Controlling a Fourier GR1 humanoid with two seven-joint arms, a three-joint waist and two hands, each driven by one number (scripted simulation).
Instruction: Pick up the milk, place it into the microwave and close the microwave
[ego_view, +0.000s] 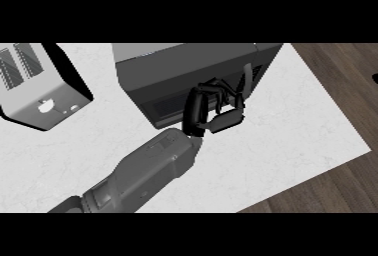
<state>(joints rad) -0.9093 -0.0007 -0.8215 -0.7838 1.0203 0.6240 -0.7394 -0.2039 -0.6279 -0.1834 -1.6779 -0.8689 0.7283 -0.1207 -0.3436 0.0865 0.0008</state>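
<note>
One grey forearm (144, 172) comes in from the lower left of the head view and runs diagonally up toward the middle of the white marble tabletop (295, 135). From this single arm alone I cannot tell for certain whether it is the robot's left or right; it enters left of centre, so I take it as the left hand (210, 107). The hand is up against the front face of the microwave (192, 75), a dark grey box standing at the back of the tabletop, slightly turned so that one front corner points toward the viewer. The fingers (244, 82) are partly spread and bent; some reach upward along the microwave's front near its right side, others curl down toward the palm. Whether they close on anything cannot be told, since the dark hand overlaps the dark front panel.

The milk cannot be made out anywhere in the view; if it sits inside the microwave or behind the hand, it is hidden. The microwave's front looks flat against the body, with no door seen swung outward.

To the left, well apart from the microwave, stands a silver toaster (40, 90) with its slots visible on top, cut off by the left edge. Brown wooden floor (332, 75) shows beyond the tabletop's right and lower right edges. No other hand shows.
</note>
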